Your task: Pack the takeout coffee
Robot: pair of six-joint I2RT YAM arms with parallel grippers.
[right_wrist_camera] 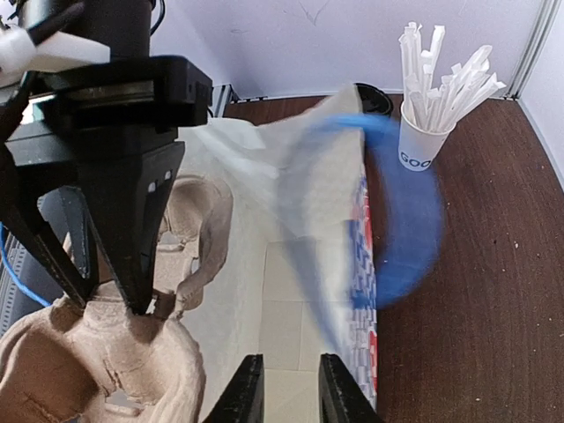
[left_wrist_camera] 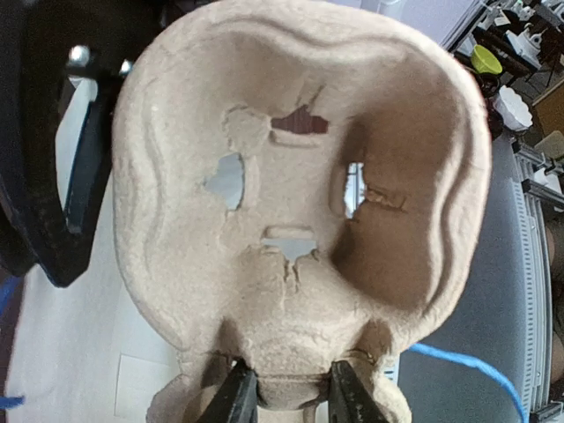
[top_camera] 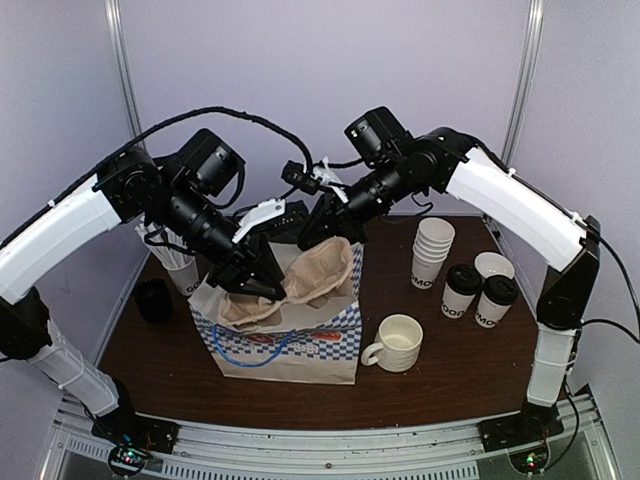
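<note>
I've the left pincer clamped on the pulp carrier over the bag, centre frame, right pincer parted, empty; next, seat it flat inside.

Soft, even light fills the overhead view; the mug and lidded cups throw only faint shadows on the dark counter. In the left wrist view the pulp cup carrier sits so close that it looks slightly soft, its right hollow in deep shadow, with a dim, cluttered room in the upper right corner. In the right wrist view the bag's blue handle smears with motion blur mid-frame, while the straws upper right are sharp and the left end effector is a dark, underlit mass.
</note>
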